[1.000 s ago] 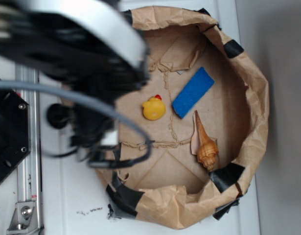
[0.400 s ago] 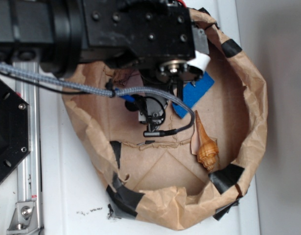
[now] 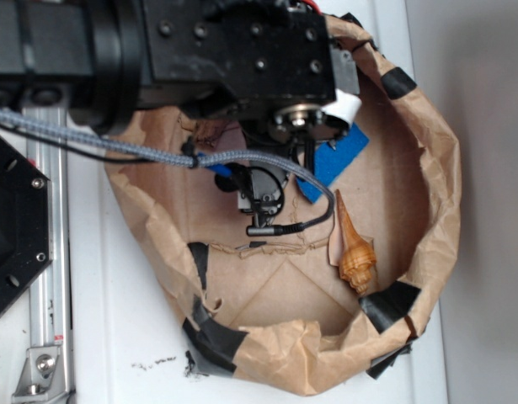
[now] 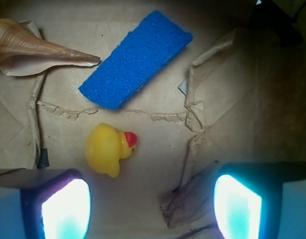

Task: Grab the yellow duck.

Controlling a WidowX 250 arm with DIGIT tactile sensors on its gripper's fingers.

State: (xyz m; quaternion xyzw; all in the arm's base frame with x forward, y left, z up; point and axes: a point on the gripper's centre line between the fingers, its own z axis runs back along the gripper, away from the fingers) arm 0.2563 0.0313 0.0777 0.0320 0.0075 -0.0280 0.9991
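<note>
In the wrist view the yellow duck (image 4: 109, 149) lies on the cardboard floor with its red beak pointing right. It sits just above my left fingertip (image 4: 65, 209) and left of the gap's middle. My gripper (image 4: 150, 206) is open wide and empty, with bare cardboard between the pads. In the exterior view the arm hangs over the paper-walled bin (image 3: 435, 143) and hides the duck; the gripper itself can partly be made out there.
A blue sponge (image 4: 137, 59) lies beyond the duck; its corner shows in the exterior view (image 3: 347, 147). A tan spiral seashell (image 3: 354, 248) lies right of the arm, and at the wrist view's top left (image 4: 33, 47). Crumpled paper walls ring the bin.
One second ago the arm was blurred at the left with the duck in plain sight. It has since swung over the bin and covers the duck. It has held still for the last 0.4 s.
</note>
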